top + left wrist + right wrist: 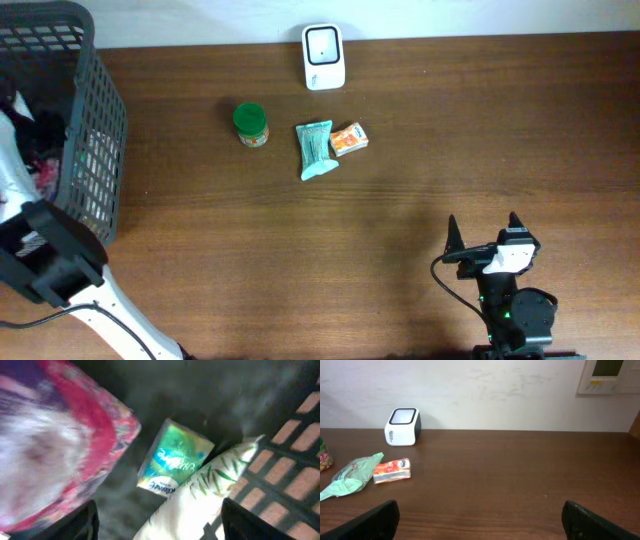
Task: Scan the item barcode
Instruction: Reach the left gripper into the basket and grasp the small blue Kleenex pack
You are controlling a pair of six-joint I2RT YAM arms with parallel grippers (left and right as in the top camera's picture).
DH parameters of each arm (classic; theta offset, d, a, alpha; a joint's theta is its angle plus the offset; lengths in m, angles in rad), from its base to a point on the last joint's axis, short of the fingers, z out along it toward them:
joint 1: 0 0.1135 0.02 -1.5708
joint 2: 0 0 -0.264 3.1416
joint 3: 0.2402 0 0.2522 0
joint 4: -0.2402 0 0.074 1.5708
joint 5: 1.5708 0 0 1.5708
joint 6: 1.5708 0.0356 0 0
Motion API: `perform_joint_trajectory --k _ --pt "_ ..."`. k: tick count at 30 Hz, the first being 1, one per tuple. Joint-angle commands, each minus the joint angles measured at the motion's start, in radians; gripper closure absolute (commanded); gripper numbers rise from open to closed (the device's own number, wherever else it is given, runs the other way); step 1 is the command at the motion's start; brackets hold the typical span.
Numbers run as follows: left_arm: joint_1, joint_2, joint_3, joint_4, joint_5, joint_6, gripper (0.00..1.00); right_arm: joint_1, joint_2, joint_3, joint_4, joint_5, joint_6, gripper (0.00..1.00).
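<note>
- Worktop [400, 200]: brown wood grain, against a pale wall.
- Basket [100, 120]: dark plastic mesh, at the left end of the worktop, holding mixed goods.
- Left arm [50, 260]: white and black, reaching into the basket.
- Right arm [510, 310]: at the near right edge, well apart from all goods.
- Pink-and-red bag [60, 445]: inside the basket, blurred.
- Leaf-print packet [200, 490]: white, in the basket against the mesh wall, below the left fingers [245, 522], which are spread wide; contact cannot be told.
- Right fingers [375, 520]: spread wide, nothing between them.
- Scanner [323, 56]: white, upright at the far edge.
- Green pouch [315, 148]: flat, mid-worktop, near the scanner.
- Green pack [175, 457]: in the basket, touching the leaf-print packet.
- Jar [250, 124]: green lid, left of the pouch.
- Orange packet [349, 139]: touching the pouch's right side.
</note>
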Motion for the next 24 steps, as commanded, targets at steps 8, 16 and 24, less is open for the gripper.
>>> perform_joint_trajectory --k 8,16,24 --pt "0.002 0.0 -0.179 0.164 0.015 0.146 0.44 -0.001 -0.004 -0.007 -0.004 0.009 0.003 0.02" --pt "0.004 0.002 -0.311 0.253 0.015 0.146 0.45 -0.001 -0.004 -0.007 -0.004 0.009 0.003 0.01" --pt "0.005 0.0 -0.317 0.273 0.024 0.103 1.0 -0.001 -0.004 -0.007 -0.004 0.009 0.003 0.01"
